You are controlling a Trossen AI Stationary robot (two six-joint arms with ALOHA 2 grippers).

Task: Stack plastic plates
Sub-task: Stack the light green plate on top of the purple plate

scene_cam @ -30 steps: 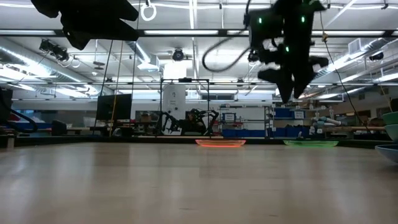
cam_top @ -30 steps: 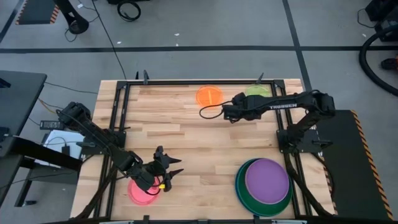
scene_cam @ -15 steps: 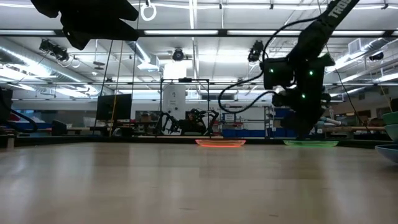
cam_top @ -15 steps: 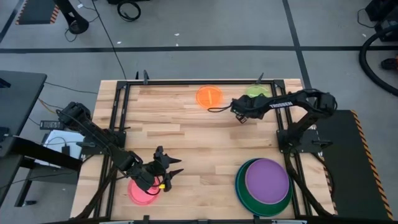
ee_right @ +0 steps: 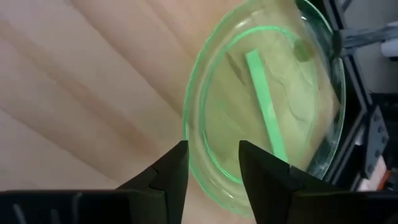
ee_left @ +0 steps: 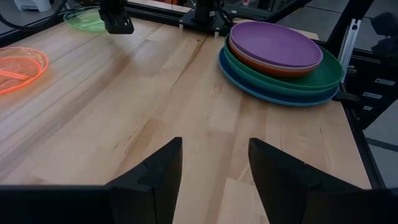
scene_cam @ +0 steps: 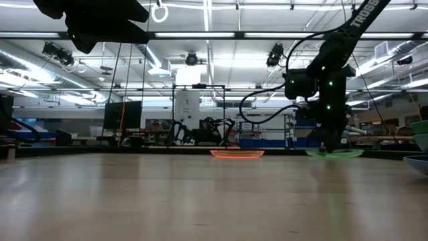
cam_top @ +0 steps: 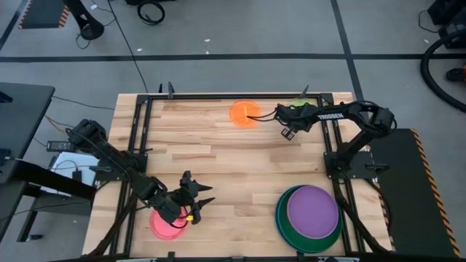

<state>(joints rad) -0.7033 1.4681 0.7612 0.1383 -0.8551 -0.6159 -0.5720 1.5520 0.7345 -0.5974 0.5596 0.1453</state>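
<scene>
A small lime plate [cam_top: 300, 106] lies flat near the table's far right corner. My right gripper [ee_right: 213, 149] is low over its rim [ee_right: 208, 163], open, with one finger inside the rim and one outside; the low view shows it right above the plate [scene_cam: 334, 153]. An orange plate [cam_top: 245, 113] lies to its left. A pink plate [cam_top: 167, 224] lies at the near left under my left gripper [ee_left: 214, 163], which hovers open and holds nothing. The stack [cam_top: 309, 213], purple on top of green and blue, sits near right. My right gripper comes slanting down from above onto the lime plate's rim [ee_right: 200, 155], one finger on each side of it. Whether either finger touches the rim I cannot tell. The plate lies flat on the table.
A black metal frame [cam_top: 149, 98] runs along the table's edges. The right arm's cable [cam_top: 262, 116] loops over the wood beside the orange plate. Bare wood [cam_top: 233, 167] spans the table's middle.
My right gripper has swung toward the table's right edge, rolled about its own axis, and sunk from high above the table down to the lime plate's rim. The plates have not moved.
</scene>
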